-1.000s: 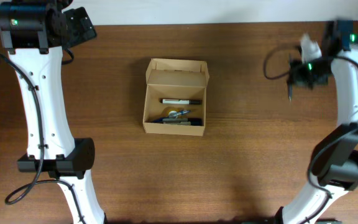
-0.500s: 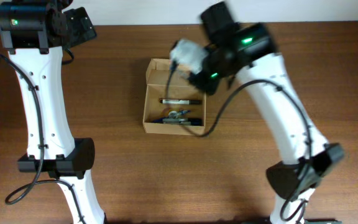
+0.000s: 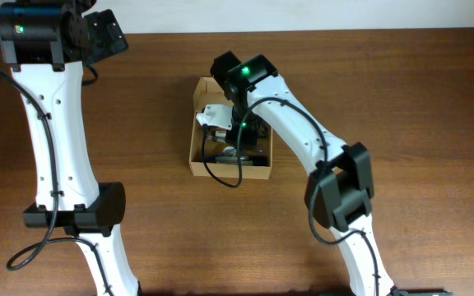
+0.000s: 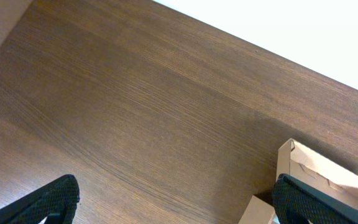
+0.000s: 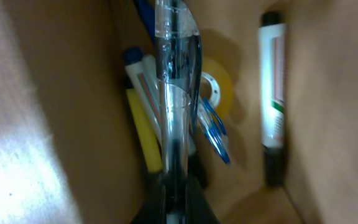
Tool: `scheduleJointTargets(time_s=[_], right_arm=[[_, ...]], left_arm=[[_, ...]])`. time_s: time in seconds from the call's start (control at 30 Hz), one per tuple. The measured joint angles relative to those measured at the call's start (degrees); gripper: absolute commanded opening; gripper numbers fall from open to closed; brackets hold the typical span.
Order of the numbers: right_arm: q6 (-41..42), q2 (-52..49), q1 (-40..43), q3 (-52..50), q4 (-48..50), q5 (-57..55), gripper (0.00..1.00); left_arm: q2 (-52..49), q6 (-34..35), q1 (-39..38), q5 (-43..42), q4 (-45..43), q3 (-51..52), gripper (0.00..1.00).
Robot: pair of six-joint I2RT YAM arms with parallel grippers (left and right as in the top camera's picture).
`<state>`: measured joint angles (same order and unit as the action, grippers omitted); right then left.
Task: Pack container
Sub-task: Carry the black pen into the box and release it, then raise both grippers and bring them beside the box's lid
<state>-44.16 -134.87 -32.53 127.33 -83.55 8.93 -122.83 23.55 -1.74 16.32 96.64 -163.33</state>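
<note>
One clear pen (image 5: 176,81) sits pinched in your right end effector (image 5: 178,200), just above the container (image 3: 192,150) on the bench (image 3: 385,123), ready to drop by the marker (image 5: 272,106); your left end effector (image 4: 176,202) hangs wide, far from the container.

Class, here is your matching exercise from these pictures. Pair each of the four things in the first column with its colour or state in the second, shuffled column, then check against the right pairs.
Column one:
1. left pincer
2. right pincer
3. marker
4. tape roll

Column two:
A. yellow, lying in the box
B. open, above the table
C. white body with a dark cap
D. shut on a clear pen

Right pairs: 1-B, 2-D, 3-C, 4-A.
</note>
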Motion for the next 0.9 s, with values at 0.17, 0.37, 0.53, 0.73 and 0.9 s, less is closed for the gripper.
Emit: scheduleJointTargets(time_s=[0.17, 0.37, 0.53, 0.73, 0.9], right_arm=[[0.1, -3.7, 0.2, 0.0, 0.8, 1.7, 0.04], [1.4, -5.8, 0.2, 0.0, 2.1, 2.5, 0.51], [3.3, -5.8, 0.2, 0.0, 0.4, 2.8, 0.62], [4.4, -4.1, 0.2, 0.0, 0.0, 2.7, 0.62], [9.5, 4.9, 0.2, 0.6, 1.0, -1.8, 0.60]], left_arm=[[0.0, 0.0, 0.0, 0.0, 0.0, 0.0, 1.00], [0.0, 0.0, 0.0, 0.0, 0.0, 0.0, 1.00], [0.0, 0.0, 0.0, 0.0, 0.0, 0.0, 1.00], [0.0, 0.0, 0.0, 0.0, 0.0, 0.0, 1.00], [0.0, 0.0, 0.0, 0.0, 0.0, 0.0, 1.00]])
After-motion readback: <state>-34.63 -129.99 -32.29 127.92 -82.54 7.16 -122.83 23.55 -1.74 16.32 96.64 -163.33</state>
